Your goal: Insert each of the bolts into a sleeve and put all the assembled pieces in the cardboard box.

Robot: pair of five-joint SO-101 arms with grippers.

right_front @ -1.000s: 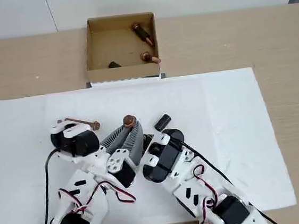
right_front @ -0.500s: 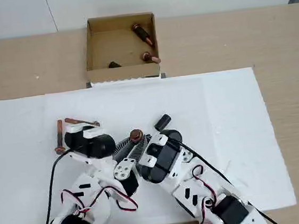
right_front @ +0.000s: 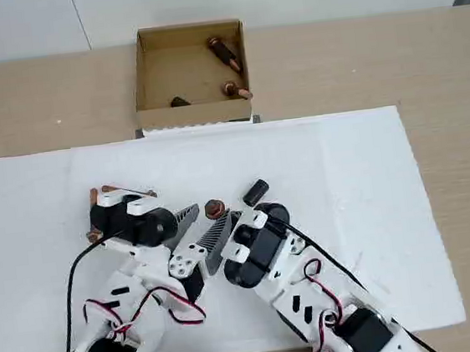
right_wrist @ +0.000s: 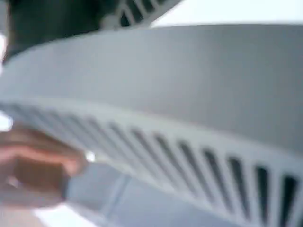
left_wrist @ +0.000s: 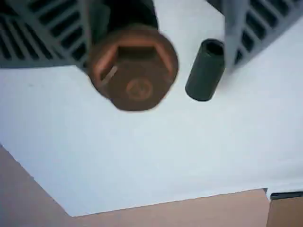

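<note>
Box (right_front: 136,77): three pieces (right_front: 224,51); outside, three bolts (right_front: 127,190), two sleeves (right_front: 255,192). Left pincer (right_front: 213,211) spread; right pincer (right_front: 233,225) unreadable.

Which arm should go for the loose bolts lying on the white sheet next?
Left, probably. The two loose bolts lie right beside the left arm, and the left gripper is open. The right arm sits on the far side and would have to cross over the left arm.

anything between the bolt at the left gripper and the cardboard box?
Nothing visible. Bare white sheet runs from the bolt to the cardboard box; only the box's near wall needs clearing. The loose black sleeve lies off to the side.
</note>
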